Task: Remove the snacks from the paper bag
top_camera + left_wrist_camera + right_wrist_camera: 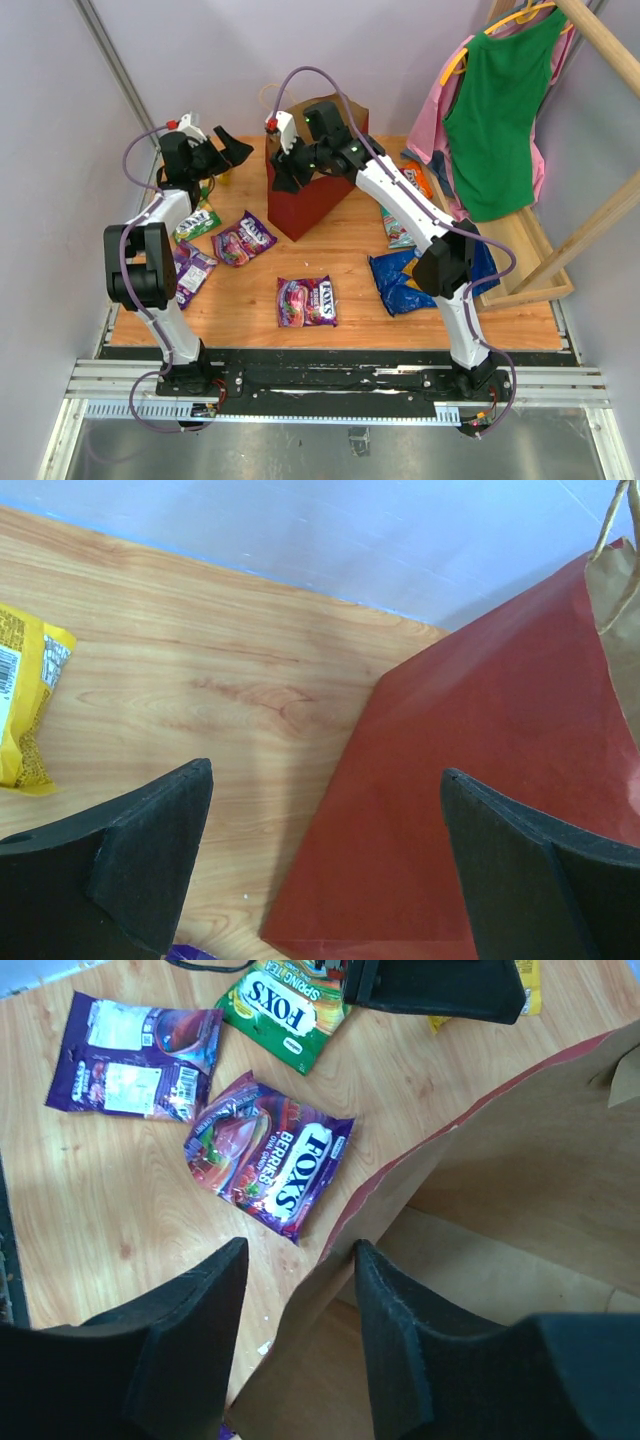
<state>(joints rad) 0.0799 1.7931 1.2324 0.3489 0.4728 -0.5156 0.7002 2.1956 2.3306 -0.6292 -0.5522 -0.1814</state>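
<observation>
The red paper bag [318,195] stands upright at the back middle of the table, its brown inside [500,1130] seen from above. My right gripper [285,170] [300,1250] straddles the bag's left rim, half closed. One finger [400,1320] lies against the inside of the wall, while the other stands outside with a gap. My left gripper [225,150] [325,775] hovers wide open and empty left of the bag [480,730]. Snacks lie out on the table: a green-yellow packet [197,224] [285,1005], purple packets [243,238] [270,1155] and a blue chip bag [400,280].
Another purple packet [307,301] lies front middle and one more [190,268] by the left arm. A yellow packet [25,695] lies at the left. A green top [497,110] and pink cloth hang on a wooden rack [530,250] at the right.
</observation>
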